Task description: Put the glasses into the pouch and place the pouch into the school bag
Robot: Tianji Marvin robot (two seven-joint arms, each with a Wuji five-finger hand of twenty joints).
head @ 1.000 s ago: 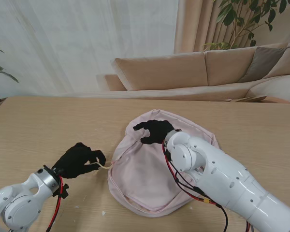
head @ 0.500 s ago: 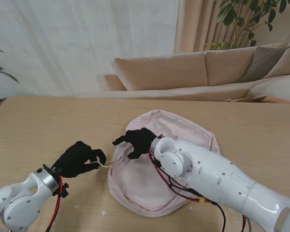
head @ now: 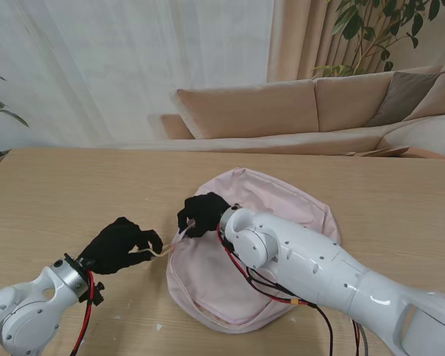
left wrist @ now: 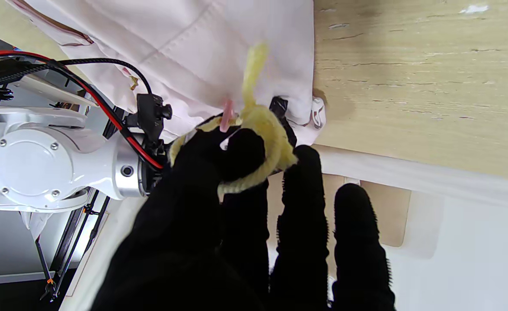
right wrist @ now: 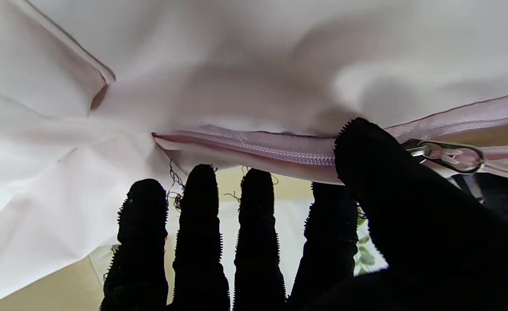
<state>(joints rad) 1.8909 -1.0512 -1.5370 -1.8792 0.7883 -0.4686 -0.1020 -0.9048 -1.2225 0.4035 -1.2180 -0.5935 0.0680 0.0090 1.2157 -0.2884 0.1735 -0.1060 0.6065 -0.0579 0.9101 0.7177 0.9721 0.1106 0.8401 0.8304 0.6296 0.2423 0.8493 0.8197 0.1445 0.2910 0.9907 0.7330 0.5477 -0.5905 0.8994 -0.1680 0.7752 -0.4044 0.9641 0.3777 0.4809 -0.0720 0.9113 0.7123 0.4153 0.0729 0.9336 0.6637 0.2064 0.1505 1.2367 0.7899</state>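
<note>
Fingers (right wrist: 254, 207) touch pink (zipped) school bag (head: 282, 200).

pale pink school bag (head: 282, 215) lying flat mid-table, rounded, zip (right wrist: 279, 152) closed, yellow cord (head: 163, 253) at L edge

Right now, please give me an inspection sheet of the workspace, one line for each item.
Surface: wooden table, bare where visible.
Job's things: pink school bag lying flat; zipper pull visible; glasses and pouch not seen.
Clutter: nothing seen.
Hands: left hand shut on the yellow cord at the bag's edge; right hand at the bag's zipper edge, grasp unclear.
Cables: red and black wires along the right arm.
Surroundings: sofa, curtain, plants.
</note>
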